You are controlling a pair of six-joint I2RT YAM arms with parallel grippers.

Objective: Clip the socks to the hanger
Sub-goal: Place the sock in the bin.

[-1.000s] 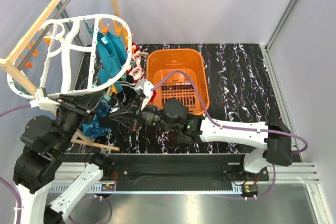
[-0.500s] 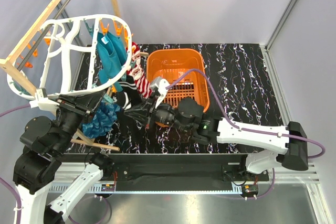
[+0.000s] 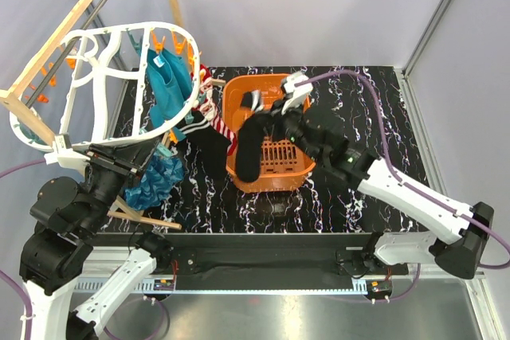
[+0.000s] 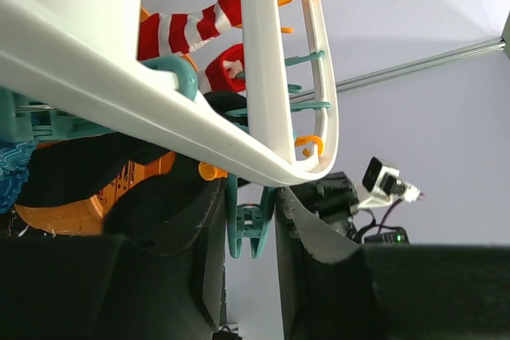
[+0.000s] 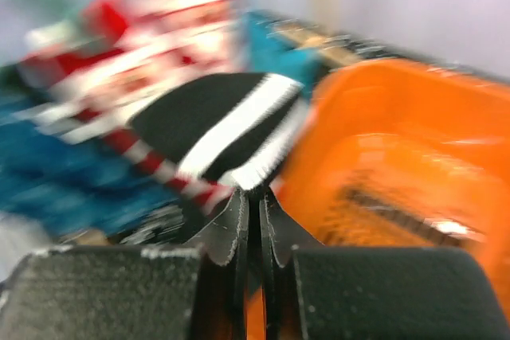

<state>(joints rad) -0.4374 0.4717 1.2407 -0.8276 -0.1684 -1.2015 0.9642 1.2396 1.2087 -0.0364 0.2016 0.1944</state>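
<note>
The white oval hanger [image 3: 96, 77] hangs tilted at the left, and its rim [image 4: 263, 77] fills the left wrist view. Red-and-white striped socks [image 3: 211, 113] hang at its right edge and also show in the left wrist view [image 4: 191, 25]. My left gripper [image 3: 163, 153] is shut on a teal peg [image 4: 251, 228] under the rim, one finger on each side. My right gripper [image 3: 275, 109] is shut on the edge of a black sock with white stripes [image 3: 249, 149] and holds it hanging over the basket. That view is blurred, but the sock [image 5: 215, 125] sits above the closed fingers [image 5: 239, 220].
An orange basket [image 3: 299, 93] stands mid-table, under the held sock; it also shows in the right wrist view [image 5: 398, 141]. Teal-blue cloths hang on the hanger [image 3: 167, 85] and lie below it [image 3: 155, 181]. A wooden pole frame [image 3: 72, 21] stands at the back left.
My right arm has swung right and toward the back of the table from beside the hanger, carrying the black sock over the basket. The left arm has not moved.
</note>
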